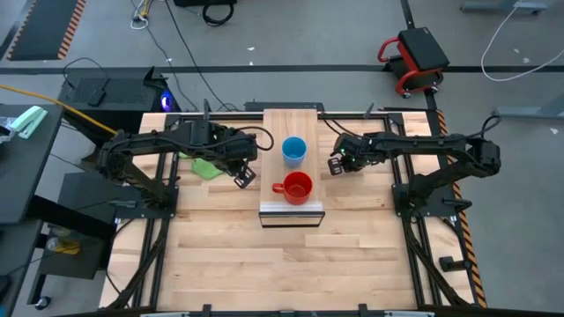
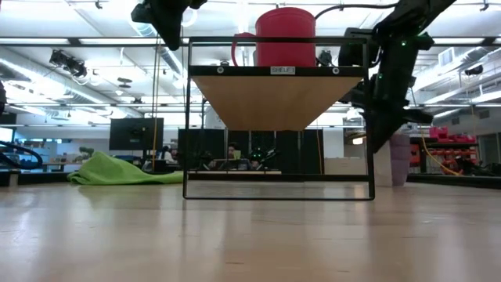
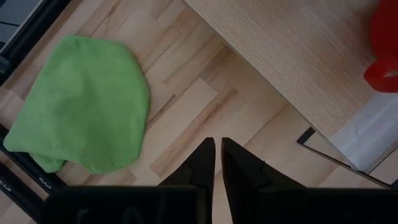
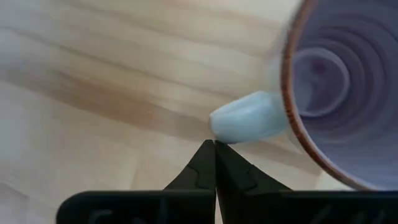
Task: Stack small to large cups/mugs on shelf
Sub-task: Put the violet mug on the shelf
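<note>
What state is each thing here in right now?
Red mug: upright on the shelf.
Blue cup: upright on the shelf.
Purple-grey mug: mouth up.
Green cloth: rumpled on the table.
Left end effector: slightly open, empty.
Right end effector: shut, at the mug's handle.

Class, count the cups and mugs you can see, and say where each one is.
3: blue cup and red mug on the shelf; purple-grey mug on the table before the right gripper.

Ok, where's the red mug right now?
In the high view the red mug stands on the shelf near its front edge, with the blue cup just behind it.
</note>
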Robot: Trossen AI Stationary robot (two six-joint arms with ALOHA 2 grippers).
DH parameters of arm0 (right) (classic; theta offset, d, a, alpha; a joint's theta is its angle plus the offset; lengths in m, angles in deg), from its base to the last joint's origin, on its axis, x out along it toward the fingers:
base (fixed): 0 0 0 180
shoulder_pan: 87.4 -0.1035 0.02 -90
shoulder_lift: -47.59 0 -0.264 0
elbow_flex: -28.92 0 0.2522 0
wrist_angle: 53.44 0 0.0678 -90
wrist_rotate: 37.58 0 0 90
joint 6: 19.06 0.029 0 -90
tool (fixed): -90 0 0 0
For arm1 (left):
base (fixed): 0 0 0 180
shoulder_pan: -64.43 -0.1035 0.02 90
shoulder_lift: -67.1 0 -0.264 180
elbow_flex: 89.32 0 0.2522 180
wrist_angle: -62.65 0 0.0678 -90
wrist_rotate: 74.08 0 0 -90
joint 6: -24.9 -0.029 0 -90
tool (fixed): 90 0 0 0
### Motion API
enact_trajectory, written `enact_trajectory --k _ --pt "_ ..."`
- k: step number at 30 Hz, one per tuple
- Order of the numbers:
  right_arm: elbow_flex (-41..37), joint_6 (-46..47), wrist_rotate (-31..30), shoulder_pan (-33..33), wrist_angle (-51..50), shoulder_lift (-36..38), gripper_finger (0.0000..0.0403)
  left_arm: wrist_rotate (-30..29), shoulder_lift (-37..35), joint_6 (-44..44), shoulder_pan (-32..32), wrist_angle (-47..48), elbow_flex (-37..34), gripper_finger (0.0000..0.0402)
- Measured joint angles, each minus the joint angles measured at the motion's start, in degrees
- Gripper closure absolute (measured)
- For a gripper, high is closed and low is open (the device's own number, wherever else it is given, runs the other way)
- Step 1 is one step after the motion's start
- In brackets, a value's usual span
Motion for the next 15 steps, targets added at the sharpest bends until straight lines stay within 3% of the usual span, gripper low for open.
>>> enact_trajectory --k 15 --pt "0.0 -0.8 -0.2 6.0 6.0 0.0 0.0398 -0.9 0.0 0.1 0.0 -1.5 0.0 0.0371"
